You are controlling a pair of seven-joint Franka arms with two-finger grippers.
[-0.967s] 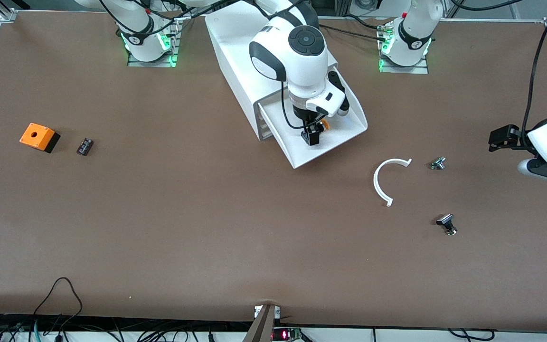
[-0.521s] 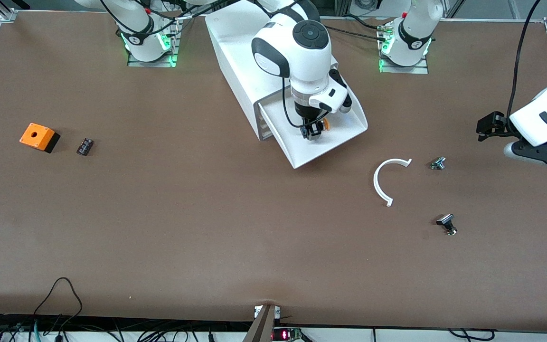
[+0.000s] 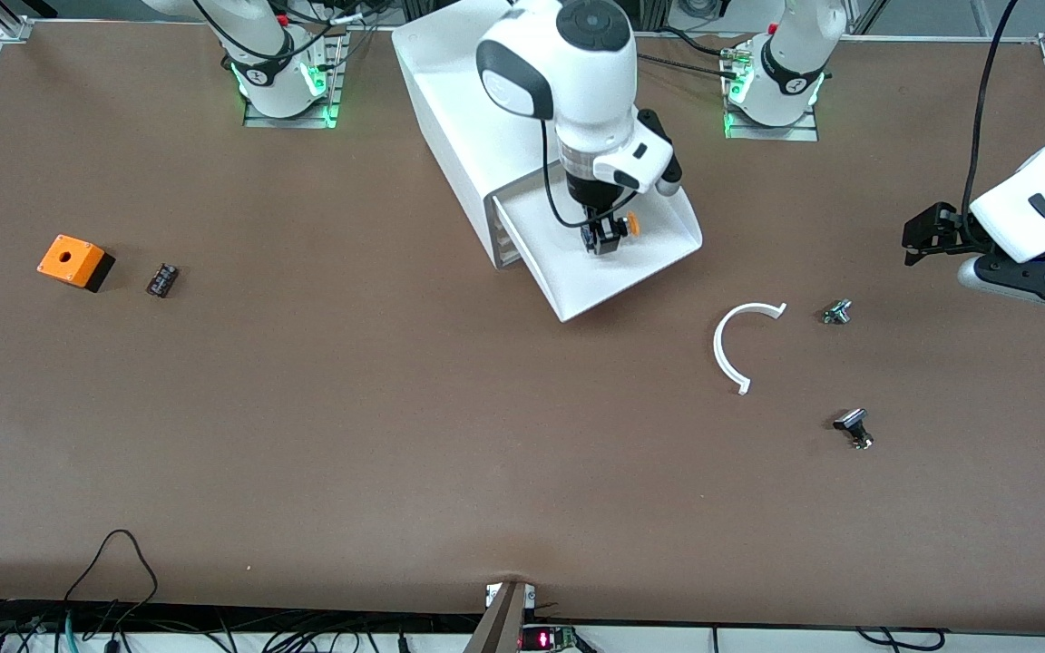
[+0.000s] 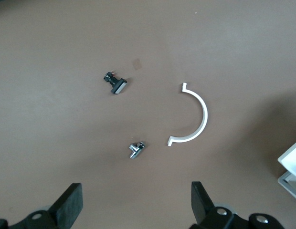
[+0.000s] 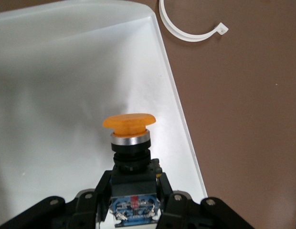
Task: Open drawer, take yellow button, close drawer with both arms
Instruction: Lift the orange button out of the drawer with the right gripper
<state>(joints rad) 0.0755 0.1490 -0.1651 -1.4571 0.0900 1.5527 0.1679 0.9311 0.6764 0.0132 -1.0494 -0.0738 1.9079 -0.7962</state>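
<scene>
The top drawer [image 3: 577, 286] stands pulled out of the white cabinet [image 3: 450, 118] near the middle of the table. My right gripper [image 3: 602, 238] hangs over the drawer's tray, shut on the button [image 3: 629, 223]. In the right wrist view the black fingers [image 5: 101, 191] clamp the button's black-and-blue body, the orange cap [image 5: 129, 121] points away from the gripper [image 5: 131, 193], and the white drawer floor [image 5: 67, 71] lies below. My left gripper [image 3: 926, 231] is open with nothing in it, over bare table at the left arm's end; its wide gap [image 4: 136, 202] shows in the left wrist view.
A white half ring [image 3: 729, 349], a small metal part [image 3: 836, 312] and a black part [image 3: 854, 426] lie between the drawer and the left gripper. An orange box with a hole [image 3: 73, 261] and a black ribbed block [image 3: 161, 279] sit toward the right arm's end.
The right gripper closed on the button in the drawer and rose with it. The left arm swung a little toward the cabinet, its gripper staying open.
</scene>
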